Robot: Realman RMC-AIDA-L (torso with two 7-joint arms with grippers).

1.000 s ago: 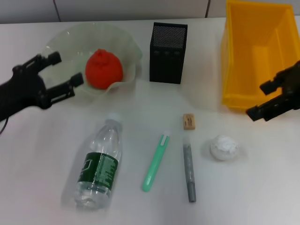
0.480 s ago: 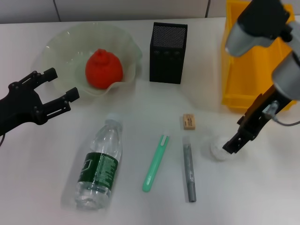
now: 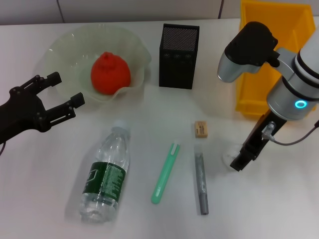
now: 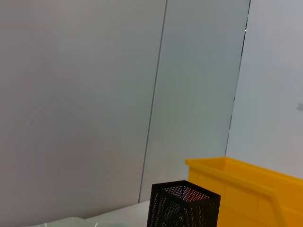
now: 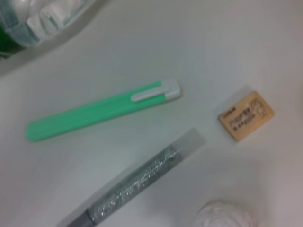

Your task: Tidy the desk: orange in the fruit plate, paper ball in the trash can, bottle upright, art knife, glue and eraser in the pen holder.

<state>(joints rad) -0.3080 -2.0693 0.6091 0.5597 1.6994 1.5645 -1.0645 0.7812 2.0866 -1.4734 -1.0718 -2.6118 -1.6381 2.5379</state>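
On my left wrist feed, I am looking at the black mesh pen holder (image 4: pixel 183 206), which is standing upright. Just beside it, the yellow trash can (image 4: pixel 246 191) is rising a little higher than the holder's rim. A strip of white worktop (image 4: pixel 118 213) is showing beside the holder, and a pale panelled wall (image 4: pixel 94 94) is filling everything above it.
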